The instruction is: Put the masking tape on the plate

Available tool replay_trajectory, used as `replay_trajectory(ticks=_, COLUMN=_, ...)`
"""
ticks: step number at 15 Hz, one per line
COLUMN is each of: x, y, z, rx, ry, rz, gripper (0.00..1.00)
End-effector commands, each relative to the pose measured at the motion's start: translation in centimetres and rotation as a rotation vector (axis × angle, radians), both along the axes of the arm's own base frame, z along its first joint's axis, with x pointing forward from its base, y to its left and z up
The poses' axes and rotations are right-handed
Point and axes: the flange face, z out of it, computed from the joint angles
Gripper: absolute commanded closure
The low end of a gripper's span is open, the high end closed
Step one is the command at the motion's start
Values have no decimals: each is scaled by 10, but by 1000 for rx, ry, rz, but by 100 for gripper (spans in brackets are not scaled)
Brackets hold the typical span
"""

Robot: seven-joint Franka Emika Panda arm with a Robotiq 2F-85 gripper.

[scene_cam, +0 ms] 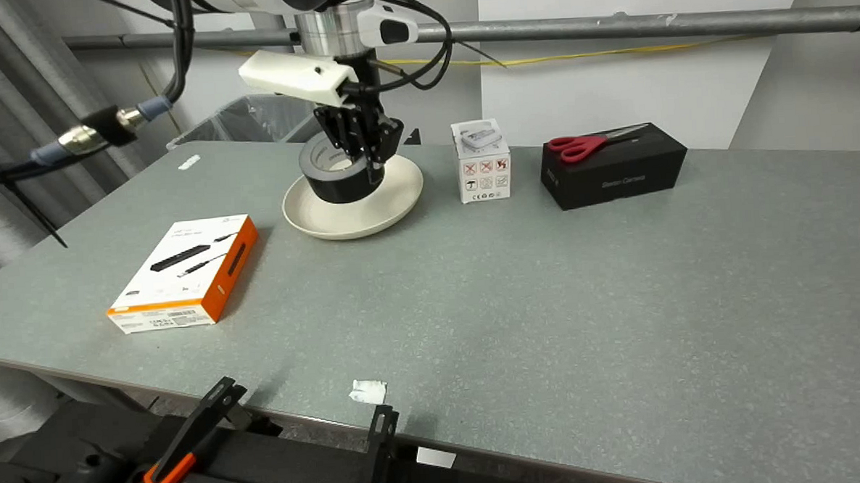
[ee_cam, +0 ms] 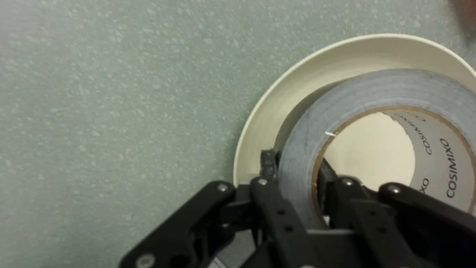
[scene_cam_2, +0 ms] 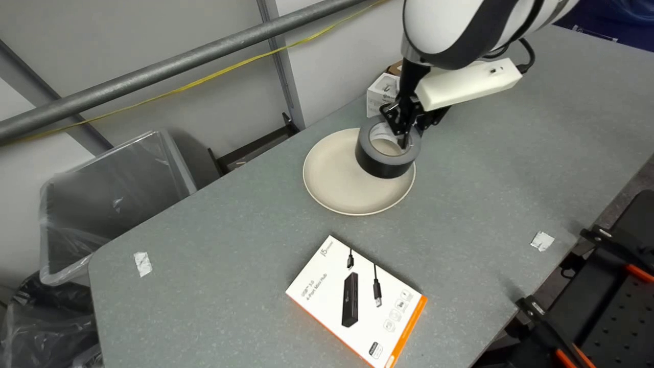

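Over the plate (scene_cam_2: 332, 179), the roll of masking tape (scene_cam: 341, 193) hung slightly tilted; its underside appeared clear of the plate, although contact could not be ruled out. Gripping one side of the roll, the hand (ee_cam: 297, 171) was closed to about the thickness of the roll's wall, with one finger inside the central hole and one outside, as the wrist view showed. Judged from this arrangement, grasping and carrying were complete; lowering, release and withdrawal were left to do. On the bench (scene_cam: 585, 300), a white-and-orange box (scene_cam: 184, 259) lay near and to the left of the plate in an exterior view, apart from it.
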Motion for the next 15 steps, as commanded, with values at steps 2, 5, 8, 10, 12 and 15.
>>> replay_trajectory(ticks=2, x=53, y=14, z=-31, rx=9, ry=-19, rz=-48, gripper=93)
replay_trajectory(ticks=5, x=70, y=20, z=-55, rx=4, ry=2, rz=-54, gripper=93)
replay_trajectory(ticks=8, x=81, y=25, z=-74, rx=2, ry=16, rz=-54, gripper=93)
replay_trajectory(ticks=10, x=86, y=27, z=-81, rx=7, ry=19, rz=-51, gripper=93)
replay_trajectory(ticks=12, x=90, y=27, z=-80, rx=12, ry=17, rz=-48, gripper=48)
replay_trajectory(ticks=15, x=93, y=28, z=-74, rx=18, ry=6, rz=-44, gripper=33)
